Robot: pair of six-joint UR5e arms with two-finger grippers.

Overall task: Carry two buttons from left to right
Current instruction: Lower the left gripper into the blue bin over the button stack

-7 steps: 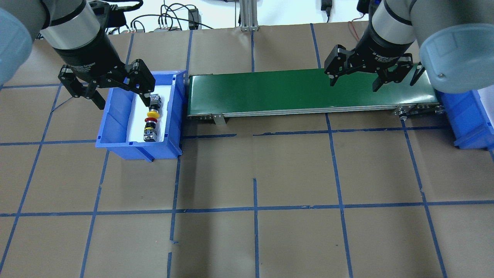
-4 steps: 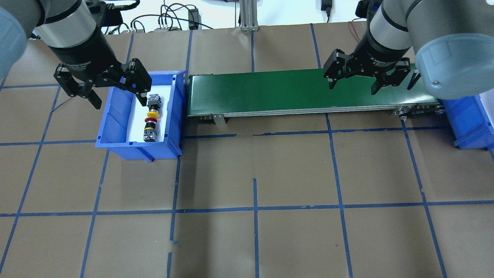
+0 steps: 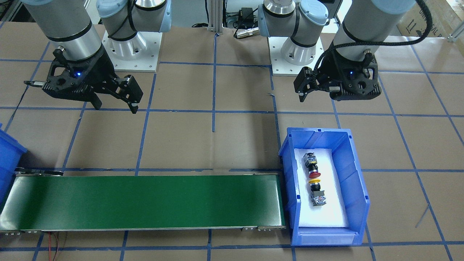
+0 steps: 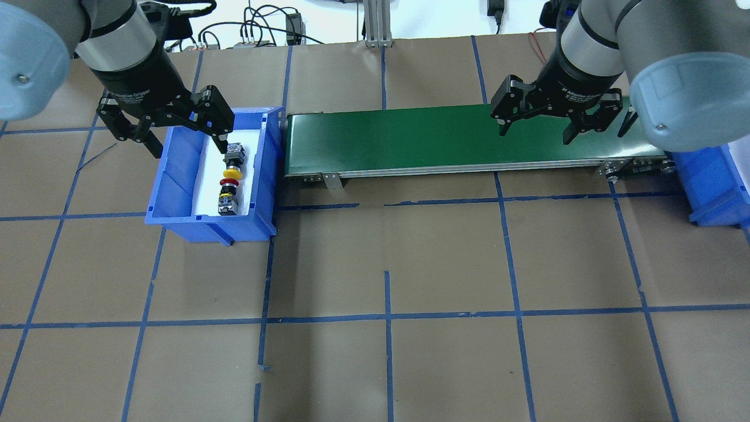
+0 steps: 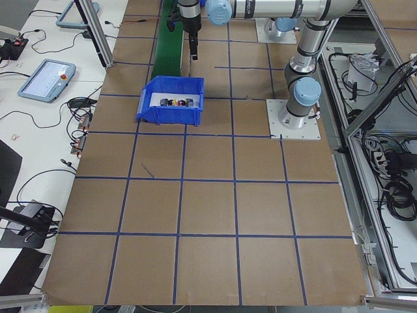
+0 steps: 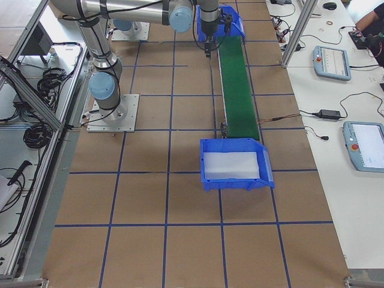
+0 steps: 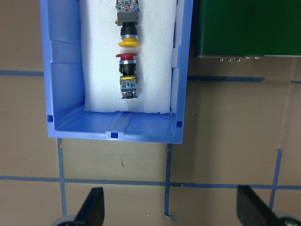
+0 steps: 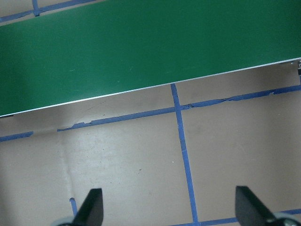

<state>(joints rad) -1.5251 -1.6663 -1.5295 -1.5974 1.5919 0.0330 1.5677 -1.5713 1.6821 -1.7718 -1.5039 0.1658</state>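
Jaws on both grippers stand wide and empty. The left gripper [image 4: 189,150] hangs above the blue bin [image 4: 176,190], where the yellow button [image 4: 232,173] and red button [image 4: 228,183] lie cap to cap. Better to centre over one contact block, then descend. The right gripper [image 4: 535,136] waits beyond the bin, over the belt [image 4: 410,138]. Casings read "Adaptive Gripper".

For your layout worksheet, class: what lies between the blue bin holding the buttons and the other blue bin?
A green conveyor belt runs between the button bin and the other bin; the overhead view shows it.
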